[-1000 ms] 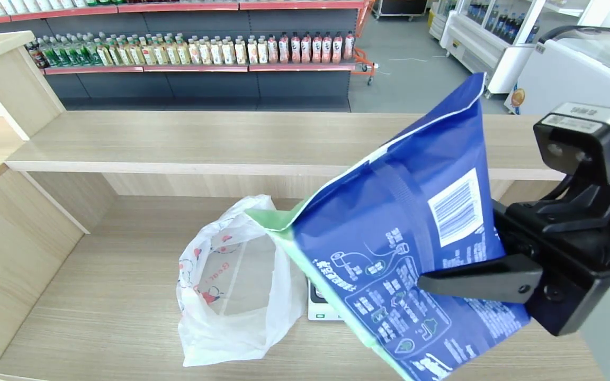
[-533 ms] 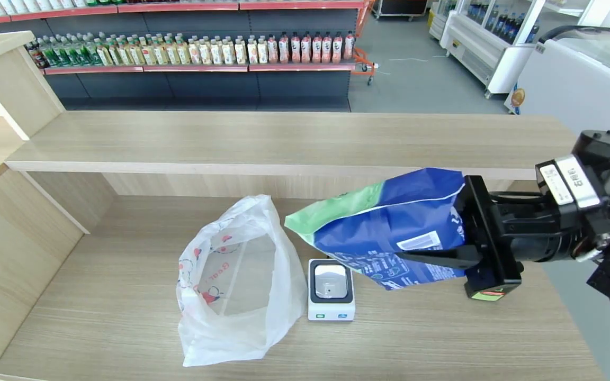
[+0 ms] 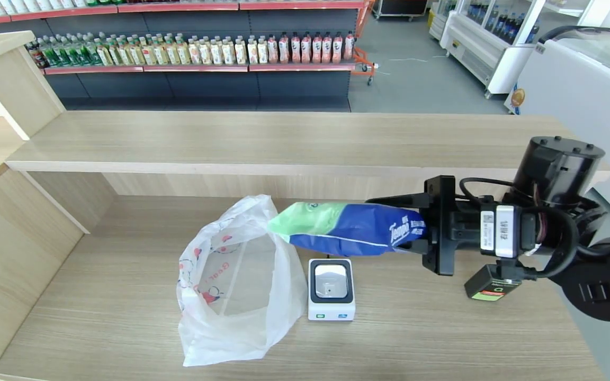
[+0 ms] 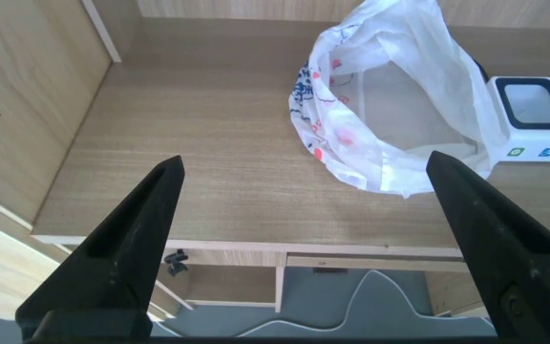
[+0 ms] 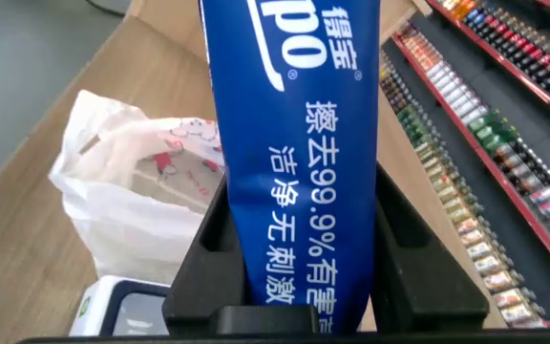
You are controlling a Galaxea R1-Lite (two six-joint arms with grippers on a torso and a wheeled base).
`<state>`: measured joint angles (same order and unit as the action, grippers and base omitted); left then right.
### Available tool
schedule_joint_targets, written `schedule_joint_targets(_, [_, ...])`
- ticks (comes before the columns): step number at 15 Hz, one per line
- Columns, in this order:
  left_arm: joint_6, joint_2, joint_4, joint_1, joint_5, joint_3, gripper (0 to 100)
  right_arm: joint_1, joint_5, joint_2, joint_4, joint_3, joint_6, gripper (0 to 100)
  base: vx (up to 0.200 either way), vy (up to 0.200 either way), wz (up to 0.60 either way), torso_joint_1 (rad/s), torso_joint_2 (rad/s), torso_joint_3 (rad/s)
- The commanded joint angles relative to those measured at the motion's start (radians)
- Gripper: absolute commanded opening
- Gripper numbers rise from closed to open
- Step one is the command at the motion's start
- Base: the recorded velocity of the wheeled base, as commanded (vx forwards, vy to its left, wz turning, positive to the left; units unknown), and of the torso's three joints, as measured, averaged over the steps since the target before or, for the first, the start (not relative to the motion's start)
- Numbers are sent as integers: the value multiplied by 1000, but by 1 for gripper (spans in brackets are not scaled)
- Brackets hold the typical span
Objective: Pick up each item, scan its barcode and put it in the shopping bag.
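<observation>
Blue pack (image 3: 337, 228) (lying level) juts from outstretched right tool (image 3: 392, 226).

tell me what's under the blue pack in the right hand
The scanner sits on the counter roughly below the blue pack held by the right hand, window up, beside the shopping bag. The pack's underside faces away and cannot be seen.
</observation>
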<state>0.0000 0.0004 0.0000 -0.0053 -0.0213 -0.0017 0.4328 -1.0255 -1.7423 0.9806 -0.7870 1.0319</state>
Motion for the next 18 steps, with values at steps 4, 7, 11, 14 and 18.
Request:
schedule_joint_targets(4, [0, 0, 0, -1, 0, 0, 100, 109, 292, 53, -5, 5, -179, 0, 0, 0, 0, 0, 0, 0])
schedule_joint_targets(7, [0, 0, 0, 1, 0, 0, 100, 173, 571, 110, -10, 58, -408, 0, 0, 0, 0, 0, 0, 0])
schedule_joint_targets(11, [0, 0, 0, -1, 0, 0, 100, 192, 897, 353, -264, 163, -602, 0, 0, 0, 0, 0, 0, 0])
schedule_joint_targets(14, [0, 0, 0, 1, 0, 0, 100, 225, 901, 442, -496, 135, -705, 0, 0, 0, 0, 0, 0, 0])
schedule_joint_targets(18, [0, 0, 0, -1, 0, 0, 100, 158, 866, 494, -602, 118, -717, 0, 0, 0, 0, 0, 0, 0])
